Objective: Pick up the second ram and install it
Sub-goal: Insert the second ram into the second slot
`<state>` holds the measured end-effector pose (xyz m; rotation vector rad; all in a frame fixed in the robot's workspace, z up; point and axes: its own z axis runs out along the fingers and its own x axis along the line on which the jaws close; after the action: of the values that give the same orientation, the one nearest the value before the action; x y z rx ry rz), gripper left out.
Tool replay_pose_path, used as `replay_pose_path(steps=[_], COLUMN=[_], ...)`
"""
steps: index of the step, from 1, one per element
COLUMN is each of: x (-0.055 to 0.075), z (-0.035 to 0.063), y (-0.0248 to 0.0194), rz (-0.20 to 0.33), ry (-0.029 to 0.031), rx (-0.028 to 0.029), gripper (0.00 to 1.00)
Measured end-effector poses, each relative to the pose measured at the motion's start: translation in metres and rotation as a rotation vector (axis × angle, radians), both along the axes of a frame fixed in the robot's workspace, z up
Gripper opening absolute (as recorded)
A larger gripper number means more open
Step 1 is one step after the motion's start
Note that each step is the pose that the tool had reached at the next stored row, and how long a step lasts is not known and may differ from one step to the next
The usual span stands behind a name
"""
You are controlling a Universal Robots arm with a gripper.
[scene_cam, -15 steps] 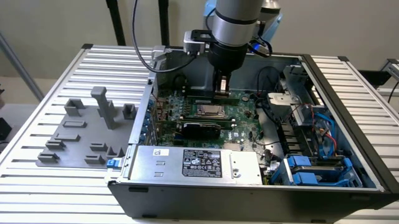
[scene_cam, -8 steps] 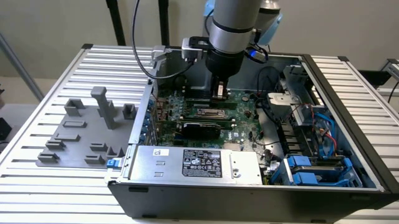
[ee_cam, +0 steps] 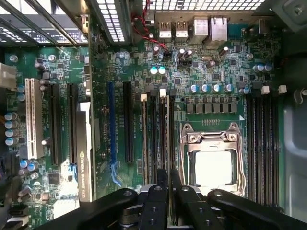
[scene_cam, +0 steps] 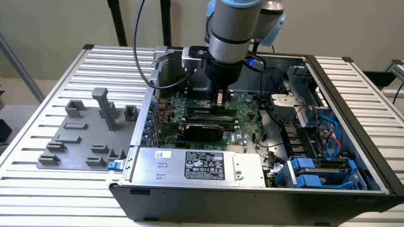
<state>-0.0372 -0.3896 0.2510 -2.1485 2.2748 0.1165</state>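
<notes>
Above the motherboard, the jaws are clamped on the second ram, edge-on between them.

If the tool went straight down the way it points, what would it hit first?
Most likely the long black memory slot on the big green motherboard, right under the tool, which seems shut on a thin green ram stick seen edge-on. Depth is unclear; it may already touch.

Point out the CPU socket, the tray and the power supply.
CPU socket point(ee_cam: 213, 165): wrist view, its centre plate.
Tray point(scene_cam: 94, 137): exterior view, bare base.
Power supply point(scene_cam: 205, 165): exterior view, its label.
</notes>
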Motion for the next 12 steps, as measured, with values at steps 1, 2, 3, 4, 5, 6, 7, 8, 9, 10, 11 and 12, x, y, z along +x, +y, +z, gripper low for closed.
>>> replay_pose_path(steps=[1,2,3,4,5,6,7,8,9,10,11,12], x=[0.0,0.0,0.0,0.0,0.0,0.0,0.0,0.0,0.0,0.0,0.0,0.0], z=[-0.0019,-0.0037,-0.0055,-0.0074,-0.0091,-0.0109,-0.0127,-0.0145,-0.0157,-0.0161,-0.016,-0.016], y=[0.0002,0.0004,0.0007,0.0009,0.0012,0.0013,0.0015,0.0016,0.0016,0.0016,0.0016,0.0015], rz=[0.0,0.0,0.0,0.0,0.0,0.0,0.0,0.0,0.0,0.0,0.0,0.0], ry=[-0.0002,-0.0003,-0.0004,-0.0006,-0.0006,-0.0007,-0.0008,-0.0009,-0.0009,-0.0008,-0.0008,-0.0008], rx=[-0.0001,-0.0001,-0.0001,0.0,-0.0001,-0.0004,-0.0007,-0.0014,-0.0026,-0.0035,-0.0039,-0.004], gripper=[0.13,0.13,0.13,0.13,0.13,0.13,0.13,0.13,0.13,0.13,0.13,0.13])
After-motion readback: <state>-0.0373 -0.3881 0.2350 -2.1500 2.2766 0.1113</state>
